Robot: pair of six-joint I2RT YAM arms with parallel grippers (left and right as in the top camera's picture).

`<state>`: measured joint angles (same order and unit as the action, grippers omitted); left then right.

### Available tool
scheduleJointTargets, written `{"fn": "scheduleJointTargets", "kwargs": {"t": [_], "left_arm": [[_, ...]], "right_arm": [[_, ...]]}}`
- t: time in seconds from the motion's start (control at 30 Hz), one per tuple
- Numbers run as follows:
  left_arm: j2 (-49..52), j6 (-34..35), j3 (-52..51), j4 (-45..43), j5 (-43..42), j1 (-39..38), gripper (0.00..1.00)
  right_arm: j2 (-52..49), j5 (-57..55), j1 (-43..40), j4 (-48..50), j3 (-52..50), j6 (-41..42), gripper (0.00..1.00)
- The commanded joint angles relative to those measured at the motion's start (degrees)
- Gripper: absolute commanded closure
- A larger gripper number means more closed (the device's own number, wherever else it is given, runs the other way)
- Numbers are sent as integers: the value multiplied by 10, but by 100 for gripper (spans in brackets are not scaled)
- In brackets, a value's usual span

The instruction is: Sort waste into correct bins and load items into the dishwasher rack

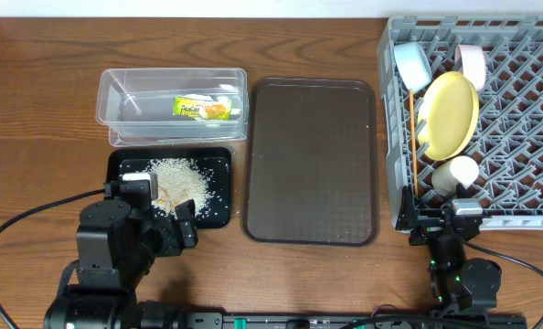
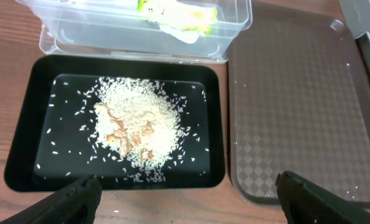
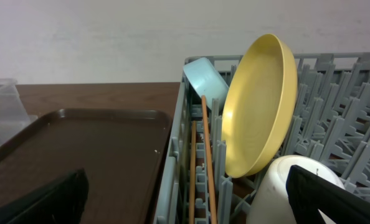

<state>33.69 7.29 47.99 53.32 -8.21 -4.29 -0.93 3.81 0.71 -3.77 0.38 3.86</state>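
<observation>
**Waste.** Wrapper (image 1: pixel 203 109) lies flat in clear tub (image 1: pixel 125 110), long axis left-right, parallel to the tub's long side. Rice (image 1: pixel 180 181) is heaped in black tray (image 1: pixel 218 160), w/ stray grains spread over the tray floor. The tray sits just in front of the tub. Brown tray (image 1: pixel 310 164) lies betw. these bins and rack (image 1: pixel 518 119).

**Rack load.** All items are at the rack's left end.
- Chopsticks (image 1: pixel 416 137): long axis front-to-back, along the left wall.
- Yellow plate (image 1: pixel 450 114): on edge, leaning.
- Blue bowl (image 1: pixel 411 64) and pink bowl (image 1: pixel 473 64): tipped, at the far end.
- Cup (image 1: pixel 456 174): at the near end, just below the plate.

**View differences.**
- Overhead shows the chopsticks as one thin line. Rt wrist cam resolves two sticks side by side, betw. wall and plate.
- Pink bowl is seen overhead only.
- Lt wrist cam shows brownish bits mixed into the rice. Overhead shows these only faintly.

**Pincers.**
- Left gripper (image 2: pixel 194 199): fingers wide apart, nothing betw. them, over the black tray's near edge.
- Right gripper (image 3: pixel 188 199): fingers wide apart, empty, at the rack's near-left corner.
</observation>
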Motion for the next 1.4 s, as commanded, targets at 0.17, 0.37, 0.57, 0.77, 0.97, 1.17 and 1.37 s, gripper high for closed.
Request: {"fn": "scheduleJointTargets", "kwargs": {"t": [0.17,0.37,0.57,0.77,0.97,1.17,1.37], "left_arm": [[-78,-33,-81,-60,36,9,7],[-210,-32,-240,-185,37,24,7],[-302,-32,-357,-321,38,27,7],[-336,-32,-456,-495,55,27,7],[-336,-101,-478,-533,63,27,7],[-336,-88,-478,-495,46,26,7],[-335,-88,-478,-495,46,26,7]], "right_arm": [[5,-6,8,-3,-1,-3,1],[5,-6,8,-3,-1,-3,1],[5,-6,8,-3,-1,-3,1],[5,-6,8,-3,-1,-3,1],[5,-6,8,-3,-1,-3,1],[5,-6,8,-3,-1,-3,1],[5,-6,8,-3,-1,-3,1]]}}
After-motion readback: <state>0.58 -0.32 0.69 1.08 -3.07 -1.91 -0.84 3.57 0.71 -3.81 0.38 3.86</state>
